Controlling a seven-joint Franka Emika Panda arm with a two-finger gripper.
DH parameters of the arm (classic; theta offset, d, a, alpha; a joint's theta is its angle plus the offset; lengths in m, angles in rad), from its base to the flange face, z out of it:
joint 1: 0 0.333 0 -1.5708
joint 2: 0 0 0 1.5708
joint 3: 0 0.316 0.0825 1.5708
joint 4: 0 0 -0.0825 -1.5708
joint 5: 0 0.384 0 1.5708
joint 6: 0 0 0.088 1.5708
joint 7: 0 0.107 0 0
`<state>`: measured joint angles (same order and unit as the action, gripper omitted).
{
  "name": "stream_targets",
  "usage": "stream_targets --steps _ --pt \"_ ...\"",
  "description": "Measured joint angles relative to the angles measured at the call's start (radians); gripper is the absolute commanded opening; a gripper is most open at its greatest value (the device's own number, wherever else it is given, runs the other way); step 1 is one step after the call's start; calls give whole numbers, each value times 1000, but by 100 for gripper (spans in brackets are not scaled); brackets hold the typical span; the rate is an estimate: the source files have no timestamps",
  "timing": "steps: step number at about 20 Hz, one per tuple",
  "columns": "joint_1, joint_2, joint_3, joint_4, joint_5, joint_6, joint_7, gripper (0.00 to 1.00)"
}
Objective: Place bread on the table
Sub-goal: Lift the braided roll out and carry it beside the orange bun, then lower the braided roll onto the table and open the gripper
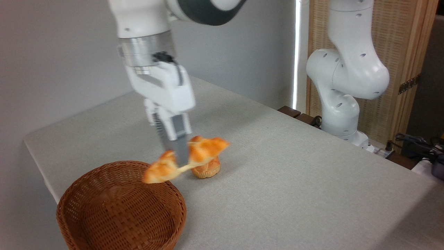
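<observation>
The bread, a long braided golden-orange loaf, hangs in the air above the table, tilted with its left tip lowest. My gripper is shut on its pinched middle, fingers pointing down. The loaf's left end is over the far rim of the wicker basket, and its right end is above a small bun. The image is slightly blurred around the gripper.
A brown woven wicker basket stands at the near left of the table. A small round knotted bun rests on the cloth just behind the held loaf. The arm's white base rises at the table's far right edge, with cables beside it.
</observation>
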<state>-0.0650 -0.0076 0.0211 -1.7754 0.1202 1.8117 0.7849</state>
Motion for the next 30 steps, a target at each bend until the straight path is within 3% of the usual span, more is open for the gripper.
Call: stream_targets --steps 3,4,6,12,15,17,30 --pt "2 -91 10 -158 0 -12 0 38" --pt "2 -108 11 -191 0 -14 0 49" --pt "3 -140 14 -272 0 -18 -1 52" --pt "2 -139 14 -360 1 -15 -23 69" --pt "2 -133 14 -363 42 -2 -40 91" --pt "2 -130 14 -366 76 18 -77 100" --pt "1 -121 14 -365 92 49 -118 100"
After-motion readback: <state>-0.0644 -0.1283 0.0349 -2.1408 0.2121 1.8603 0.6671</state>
